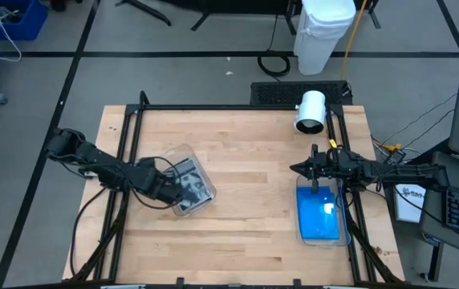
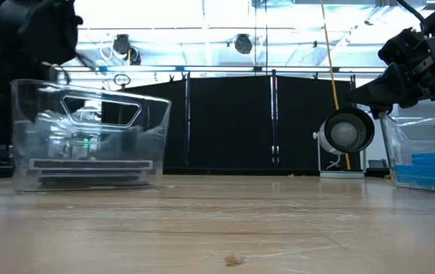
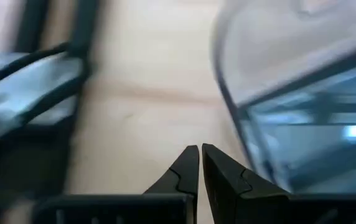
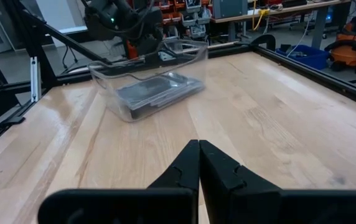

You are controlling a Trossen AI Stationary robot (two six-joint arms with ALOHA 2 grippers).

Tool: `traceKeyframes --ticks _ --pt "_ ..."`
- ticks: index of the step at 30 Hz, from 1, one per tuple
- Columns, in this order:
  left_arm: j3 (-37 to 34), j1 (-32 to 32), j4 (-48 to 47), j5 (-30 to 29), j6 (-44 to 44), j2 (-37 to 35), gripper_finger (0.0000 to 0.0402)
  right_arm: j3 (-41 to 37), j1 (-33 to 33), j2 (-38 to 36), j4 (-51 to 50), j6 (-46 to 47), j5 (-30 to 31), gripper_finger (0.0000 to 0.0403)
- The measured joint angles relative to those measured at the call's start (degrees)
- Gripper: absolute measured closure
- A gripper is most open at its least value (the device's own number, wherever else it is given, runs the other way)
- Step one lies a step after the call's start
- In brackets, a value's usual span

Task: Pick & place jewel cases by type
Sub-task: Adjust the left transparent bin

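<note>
Pale butcher-block wood with visible plank seams forms the table (image 1: 245, 209), framed by black metal rails. On its left half sits a clear tub (image 1: 185, 186) of thin, glossy plastic with rounded corners, turned at an angle to the table edge; grey and dark jewel cases (image 1: 191, 189) lie flat in a stack on its floor, seen through the transparent walls in the low view (image 2: 88, 164) and from across the table in the right wrist view (image 4: 156, 92). The left gripper (image 1: 165, 186) is at the tub's left edge, its two dark, tapered fingers pressed together with nothing between them, as its own wrist view shows (image 3: 199, 163). On the right side, near the rail, a second clear tub (image 1: 322, 213) holds bright blue jewel cases (image 1: 319, 215), a smooth, saturated slab of colour lying flat inside it (image 2: 430, 169). The right gripper (image 1: 316, 172) hovers just above that tub's far end, fingers closed tip to tip and empty (image 4: 198, 158). A white cylindrical lamp-like object (image 1: 310, 111) lies near the table's far right corner.
</note>
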Motion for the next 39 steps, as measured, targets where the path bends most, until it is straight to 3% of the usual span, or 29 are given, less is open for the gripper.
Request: traceKeyframes --ticks 3,12,19,28,30,34,37,39 --pt "0.1 0.5 3.2 -5.9 3.1 0.0 0.0371 0.0 0.0 0.0 0.0 -0.4 0.0 0.0401" --pt "0.1 4.1 4.2 -12.6 7.2 0.0 0.0371 0.0 0.0 0.0 0.0 -0.3 0.0 0.0401" --pt "0.0 5.6 9.0 -20.1 17.8 0.0 0.0371 0.0 0.0 0.0 0.0 -0.3 0.0 0.0402" --pt "0.6 5.0 10.0 -23.4 20.6 0.0 0.0371 0.0 0.0 0.0 0.5 -0.8 -1.2 0.0402" --pt "1.9 2.8 9.9 -27.8 23.4 0.0 0.0372 0.0 0.0 0.0 3.8 -1.7 -6.0 0.0402" --pt "5.4 -2.6 10.1 -38.7 28.0 -0.1 0.0395 0.0 0.0 0.0 16.1 -1.4 -24.7 0.0402" --pt "8.3 -7.2 10.2 -45.4 31.9 -0.6 0.039 0.0 0.0 -0.1 24.6 3.0 -39.3 0.0402" --pt "9.3 -10.2 10.3 -48.1 34.0 -0.5 0.0387 0.1 0.0 -0.1 28.0 7.7 -44.9 0.0402"
